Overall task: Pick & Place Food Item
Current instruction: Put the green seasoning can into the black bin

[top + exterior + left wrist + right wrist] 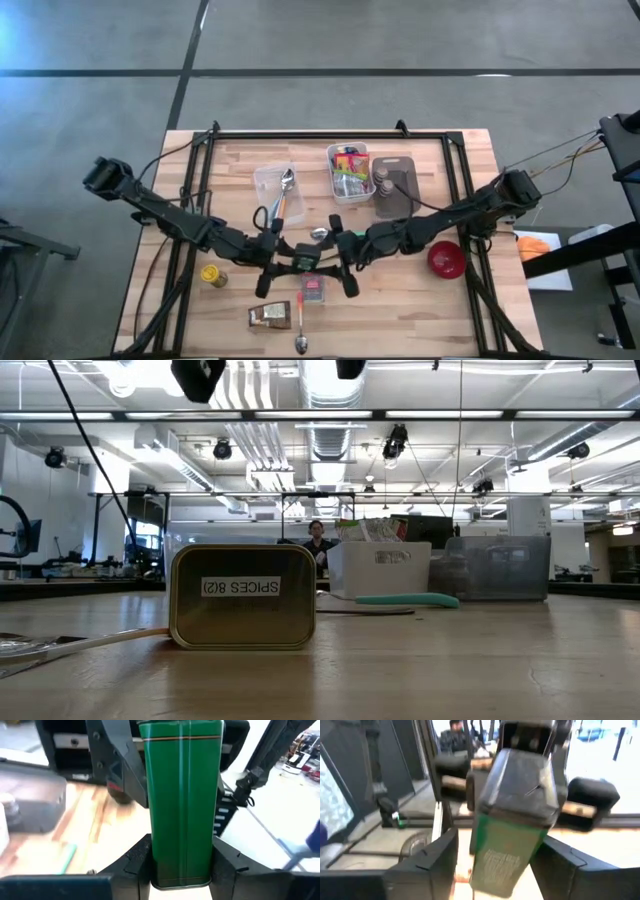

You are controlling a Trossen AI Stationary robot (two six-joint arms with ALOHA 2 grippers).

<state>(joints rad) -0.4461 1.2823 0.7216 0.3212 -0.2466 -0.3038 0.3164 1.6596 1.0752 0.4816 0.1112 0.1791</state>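
Above the table's middle, I see the left gripper (pixel 181 870) pinching the green tin (pixel 182 800) while the right gripper (pixel 492 862) stands spread around it, so a weak pinch could drop it.

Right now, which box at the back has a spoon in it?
The clear tub, leftmost of three, holds the spoon; the white bin has packets, the grey tray no spoon.

arms: dark, jointed | cables: black, along links | left end effector (pixel 268 262): dark angular fingers (pixel 131 865)
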